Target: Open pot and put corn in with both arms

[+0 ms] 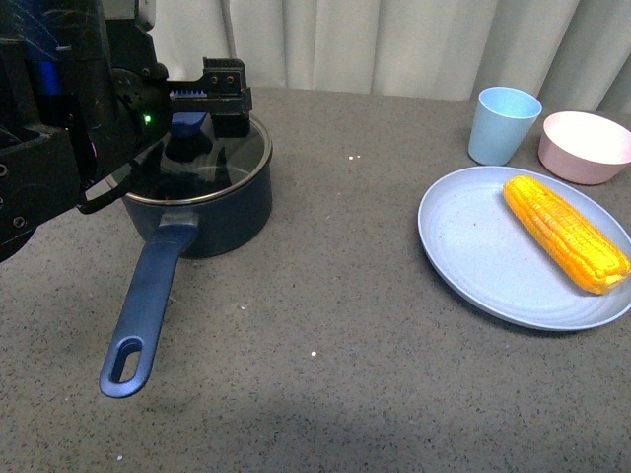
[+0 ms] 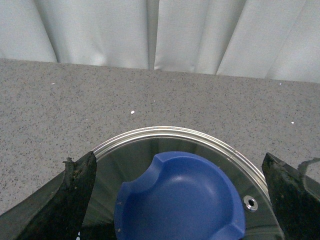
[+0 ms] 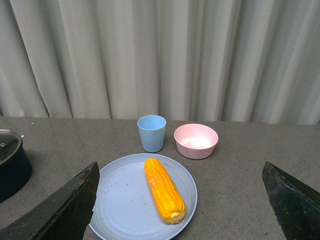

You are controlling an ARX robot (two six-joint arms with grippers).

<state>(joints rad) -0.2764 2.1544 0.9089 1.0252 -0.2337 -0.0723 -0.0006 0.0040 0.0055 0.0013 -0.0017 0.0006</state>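
Grey speckled bench [image 1: 325,325] and a pale curtain [image 1: 394,39] behind it fill the front view. The left pincer [image 1: 189,113] hangs directly over the pot [image 1: 212,212], at the blue knob [image 1: 189,128] of the glass lid [image 1: 237,158], which lies closed on the pot. The long handle [image 1: 148,301] points away from this pincer, toward the robot. The corn [image 1: 564,232] lies on a blue plate [image 1: 463,246], well apart from the left pincer, on the side of the right arm. A blue cup [image 1: 503,125] and a pink bowl [image 1: 584,148] stand beyond the plate. The right arm does not show in this view.

The left wrist view gives what the front view cannot. The two jaws of the left pincer [image 2: 182,200] stand wide apart, one on each side of the knob [image 2: 180,195], and neither touches it. I judge that closing on the knob and lifting comes next.

The right wrist view shows the right pincer [image 3: 180,207], also wide open and holding nothing. The corn [image 3: 164,190] is just ahead of it on the plate [image 3: 120,200], in line with the gap between the jaws. Its long axis runs nearly straight away from the pincer, so the jaws open across its thickness. This arm is clearly the nearer one to the corn. The pot [image 3: 12,170] is well apart, toward the left arm, half cut by the picture edge.
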